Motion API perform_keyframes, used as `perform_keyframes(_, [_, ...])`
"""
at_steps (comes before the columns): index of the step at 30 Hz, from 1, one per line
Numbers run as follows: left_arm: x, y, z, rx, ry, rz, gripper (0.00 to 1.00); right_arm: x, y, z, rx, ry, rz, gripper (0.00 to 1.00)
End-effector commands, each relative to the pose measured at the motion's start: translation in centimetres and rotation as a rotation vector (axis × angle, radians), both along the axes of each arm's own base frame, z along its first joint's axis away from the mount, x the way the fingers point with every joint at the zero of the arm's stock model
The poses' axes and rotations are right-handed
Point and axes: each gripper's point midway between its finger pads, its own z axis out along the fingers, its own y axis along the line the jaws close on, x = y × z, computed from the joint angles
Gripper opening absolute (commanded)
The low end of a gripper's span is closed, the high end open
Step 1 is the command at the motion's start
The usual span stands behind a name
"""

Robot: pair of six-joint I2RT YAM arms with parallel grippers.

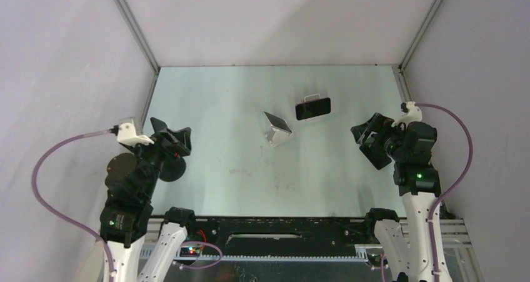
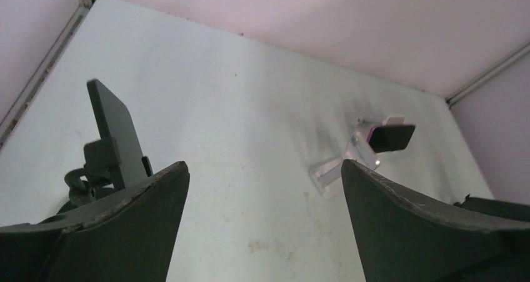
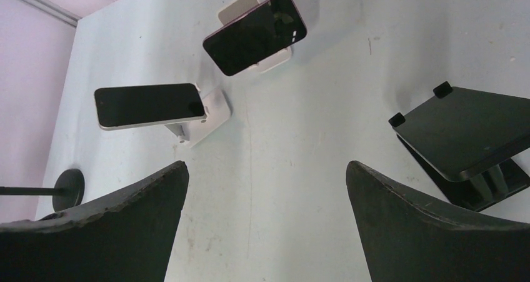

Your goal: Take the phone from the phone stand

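Left pincer: my jaws stand spread wide with nothing between them, raised off the bench.
Right pincer: my jaws are equally wide apart, holding nothing and touching nothing.
Pink-edged phone: seated landscape and tilted on a white stand, screen dark. It is ahead of my right pincer and well apart from it, and far ahead and to the right of my left pincer.
Silver-edged phone: seated landscape on a second white stand, ahead and to the left of my right pincer. It is near the first phone without touching it.
Black plate stand: tilted, close beside my right pincer.
Black round-base stand: upright, just beside my left pincer's left finger.
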Motion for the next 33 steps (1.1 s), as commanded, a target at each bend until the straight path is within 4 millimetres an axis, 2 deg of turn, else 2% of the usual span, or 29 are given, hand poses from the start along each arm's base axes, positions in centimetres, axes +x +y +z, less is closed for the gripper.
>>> perform_keyframes(1, [-0.2, 0.6, 1.6, -0.021, 0.042, 0.042, 1.0, -0.4, 0.7, 3.1, 0.007, -0.078, 0.051, 0.99])
perform_keyframes(9, [-2.0, 2.7, 2.4, -0.016, 0.066, 0.151, 1.0, -1.2, 1.2, 3.7, 0.032, -0.093, 0.062, 0.99])
perform_keyframes(14, [-2.1, 3.0, 0.4, -0.016, 0.105, 0.171, 1.0, -1.1, 1.6, 3.8, 0.077, -0.056, 0.069, 0.99])
perform_keyframes(16, [-2.1, 2.7, 0.2, -0.016, 0.094, 0.15, 1.0, -1.1, 2.1, 3.9, 0.094, -0.044, 0.089, 0.99])
perform_keyframes(19, [-2.5, 2.3, 1.2, -0.024, 0.039, 0.122, 1.0, -1.0, 3.1, 4.3, 0.123, -0.024, 0.118, 0.99])
perform_keyframes(21, [-2.9, 2.4, 2.0, -0.027, 0.003, 0.123, 1.0, -0.9, 4.4, 4.8, 0.148, -0.013, 0.157, 0.99])
perform_keyframes(23, [-3.4, 2.5, 2.6, -0.033, -0.021, 0.126, 1.0, -1.3, 7.5, 5.5, 0.163, -0.008, 0.253, 0.99])
perform_keyframes(24, [-3.7, 2.5, 3.0, -0.037, -0.03, 0.124, 1.0, -0.7, 8.1, 6.2, 0.167, -0.018, 0.243, 0.99])
perform_keyframes(25, [-4.0, 2.5, 3.5, -0.043, -0.044, 0.119, 1.0, -1.2, 10.0, 6.4, 0.17, -0.015, 0.302, 0.99])
perform_keyframes(26, [-4.2, 2.4, 3.6, -0.044, -0.043, 0.11, 1.0, -0.4, 10.8, 7.0, 0.178, -0.022, 0.296, 0.99])
perform_keyframes(27, [-4.5, 2.3, 4.2, -0.05, -0.055, 0.105, 1.0, -0.9, 12.9, 7.7, 0.198, -0.032, 0.355, 0.99])
perform_keyframes(30, [-5.1, 2.0, 4.9, -0.054, -0.059, 0.082, 1.0, 0.0, 17.0, 8.4, 0.234, -0.029, 0.412, 1.0])
perform_keyframes(31, [-5.3, 2.0, 5.4, -0.055, -0.069, 0.079, 1.0, -0.4, 18.9, 9.2, 0.263, -0.045, 0.453, 0.99])
perform_keyframes(32, [-5.4, 1.9, 5.4, -0.054, -0.064, 0.076, 1.0, 0.4, 20.1, 9.1, 0.261, -0.036, 0.45, 0.99])
perform_keyframes(33, [-5.6, 2.0, 5.7, -0.053, -0.07, 0.076, 1.0, 0.5, 22.3, 8.7, 0.265, -0.025, 0.476, 0.99])
